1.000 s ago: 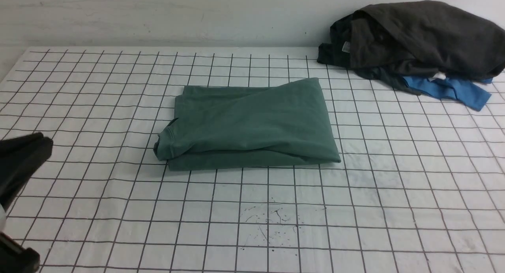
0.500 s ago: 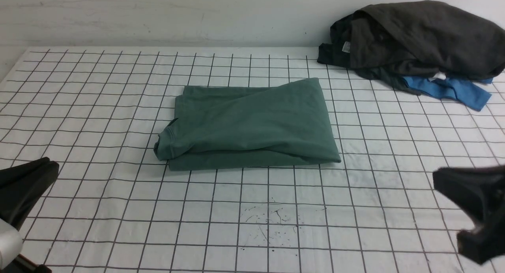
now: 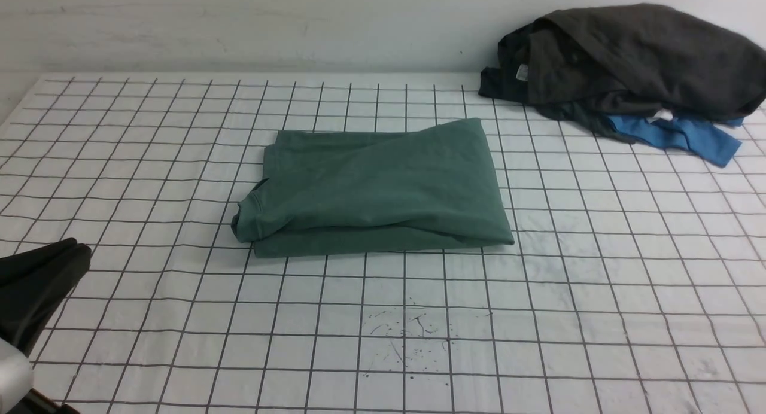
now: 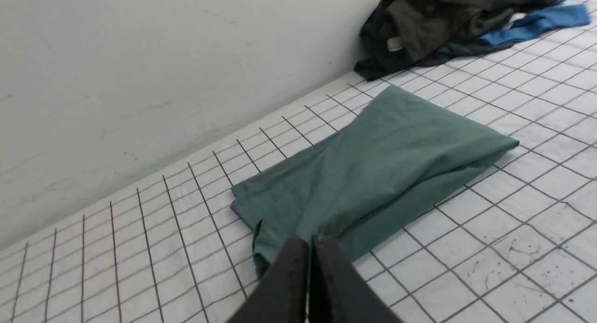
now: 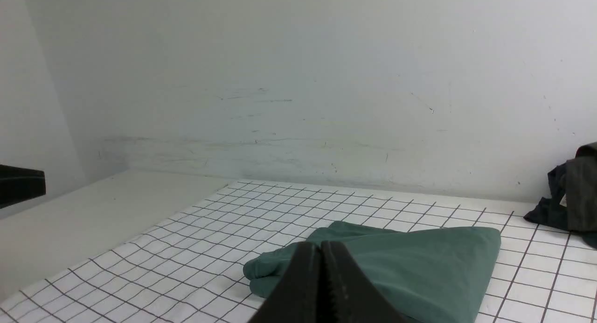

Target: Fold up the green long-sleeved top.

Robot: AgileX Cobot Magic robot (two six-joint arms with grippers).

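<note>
The green long-sleeved top (image 3: pixel 377 186) lies folded into a thick rectangle in the middle of the gridded table, its rolled collar end toward the left. It also shows in the left wrist view (image 4: pixel 373 169) and the right wrist view (image 5: pixel 419 262). My left gripper (image 3: pixel 78 253) hovers at the near left, well apart from the top. Its jaws are pressed together on nothing (image 4: pixel 310 241). My right gripper (image 5: pixel 321 246) is shut and empty too, raised off the table and pointing at the top. It is outside the front view.
A heap of dark grey-black garments (image 3: pixel 634 61) lies over a bright blue garment (image 3: pixel 676 136) at the far right corner against the wall. The white wall (image 3: pixel 239 25) runs along the table's back edge. Ink speckles (image 3: pixel 407 330) mark the near middle of the table.
The right gripper, seen at the near right half a second ago, has left the front view. The left gripper dropped lower a second ago and has since stayed put. The top has not moved.
</note>
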